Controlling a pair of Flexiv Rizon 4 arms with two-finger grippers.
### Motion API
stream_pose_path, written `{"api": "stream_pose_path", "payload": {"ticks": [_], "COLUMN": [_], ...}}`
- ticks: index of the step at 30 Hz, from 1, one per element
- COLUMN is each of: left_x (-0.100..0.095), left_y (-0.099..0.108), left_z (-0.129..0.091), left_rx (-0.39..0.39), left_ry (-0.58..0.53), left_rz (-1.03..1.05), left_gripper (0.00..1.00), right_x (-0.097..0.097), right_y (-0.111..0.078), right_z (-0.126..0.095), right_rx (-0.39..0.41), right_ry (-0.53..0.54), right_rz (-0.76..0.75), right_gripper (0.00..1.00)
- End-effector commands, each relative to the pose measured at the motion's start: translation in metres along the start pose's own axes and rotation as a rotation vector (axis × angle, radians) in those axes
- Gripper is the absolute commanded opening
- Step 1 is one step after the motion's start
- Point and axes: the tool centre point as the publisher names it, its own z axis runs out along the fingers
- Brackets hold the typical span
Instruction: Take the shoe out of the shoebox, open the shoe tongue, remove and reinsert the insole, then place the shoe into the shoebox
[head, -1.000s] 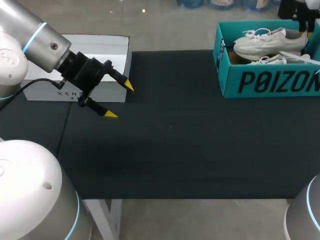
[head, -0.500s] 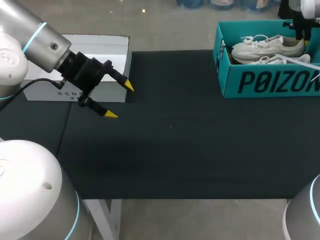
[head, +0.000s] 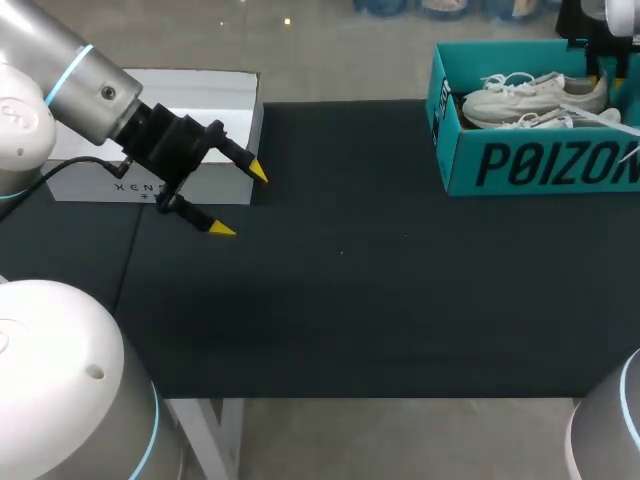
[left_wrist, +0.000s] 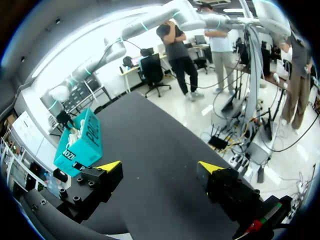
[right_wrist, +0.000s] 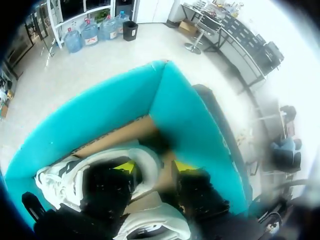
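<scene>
Shoebox (head: 530, 165), teal and open-topped, is sitting at the far right corner of the black table (head: 340, 300), while a white box (head: 200, 95) is lying at the far left edge. Our left arm (head: 80, 90) is coming in from the left, and its left gripper (head: 240, 200) is hanging above the table just beside that white box, fingers spread wide and holding nothing. Inside the shoebox we are seeing an upper shoe (head: 530, 92), white, lying partly over a second shoe (head: 548, 120). Our right gripper (right_wrist: 153, 166) is hanging at the upper shoe's heel; whether it is gripping we cannot tell.
</scene>
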Motion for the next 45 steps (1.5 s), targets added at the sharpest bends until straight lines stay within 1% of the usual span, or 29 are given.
{"api": "stream_pose_path", "payload": {"ticks": [1,5,8,9,17,21,29,30,32,33,34,35,36,37,38,39,40,42,43,44,45], "left_x": [0.0,0.0,0.0,0.0,0.0,0.0,0.0,-0.004,-0.011,-0.013,-0.014,-0.016,-0.016,-0.017,-0.018,-0.019,-0.022,-0.024,-0.027,-0.028,-0.028], "left_y": [0.0,0.0,0.0,0.0,0.0,0.0,0.0,0.005,0.017,0.021,0.026,0.029,0.031,0.036,0.038,0.038,0.041,0.043,0.042,0.039,0.039], "left_z": [0.0,0.0,0.0,0.0,0.0,0.0,0.0,-0.011,-0.033,-0.044,-0.054,-0.062,-0.068,-0.074,-0.077,-0.079,-0.082,-0.08,-0.08,-0.08,-0.08], "left_rx": [-0.002,-0.002,-0.002,-0.002,-0.002,-0.002,-0.002,-0.079,-0.156,-0.235,-0.311,-0.319,-0.352,-0.414,-0.39,-0.374,-0.401,-0.393,-0.414,-0.397,-0.397], "left_ry": [0.002,0.002,0.002,0.002,0.002,0.002,0.002,0.003,-0.035,-0.052,-0.065,-0.057,-0.047,-0.026,-0.01,-0.019,-0.018,0.005,-0.027,-0.048,-0.048], "left_rz": [0.0,0.0,0.0,0.0,0.0,0.0,0.0,-0.039,-0.166,-0.213,-0.304,-0.349,-0.395,-0.453,-0.489,-0.494,-0.521,-0.53,-0.521,-0.493,-0.493], "left_gripper": [1.0,1.0,1.0,1.0,1.0,1.0,1.0,1.0,1.0,1.0,1.0,1.0,1.0,1.0,1.0,1.0,1.0,1.0,1.0,1.0,1.0], "right_x": [-0.013,-0.013,-0.014,-0.014,-0.014,-0.016,-0.016,-0.016,-0.016,-0.016,-0.016,-0.016,-0.016,-0.016,-0.016,-0.016,-0.016,-0.016,-0.016,-0.016,-0.016], "right_y": [-0.011,-0.021,-0.038,-0.046,-0.103,-0.121,-0.121,-0.121,-0.121,-0.121,-0.121,-0.121,-0.121,-0.121,-0.121,-0.121,-0.121,-0.121,-0.121,-0.121,-0.121], "right_z": [-0.039,-0.065,-0.08,-0.084,-0.098,-0.104,-0.104,-0.104,-0.104,-0.104,-0.104,-0.104,-0.104,-0.104,-0.104,-0.104,-0.104,-0.104,-0.104,-0.104,-0.104], "right_rx": [-0.022,-0.015,0.013,0.011,0.046,0.051,0.051,0.051,0.051,0.051,0.051,0.051,0.051,0.051,0.051,0.051,0.051,0.051,0.051,0.051,0.051], "right_ry": [0.031,0.046,0.058,0.06,0.09,0.073,0.073,0.073,0.073,0.073,0.073,0.073,0.073,0.073,0.073,0.073,0.073,0.073,0.073,0.073,0.073], "right_rz": [-0.006,-0.034,-0.054,-0.058,-0.058,-0.048,-0.048,-0.048,-0.048,-0.048,-0.048,-0.048,-0.048,-0.048,-0.048,-0.048,-0.048,-0.048,-0.048,-0.048,-0.048], "right_gripper": [1.0,1.0,1.0,1.0,1.0,1.0,1.0,1.0,1.0,1.0,1.0,1.0,1.0,1.0,1.0,1.0,1.0,1.0,1.0,1.0,1.0]}}
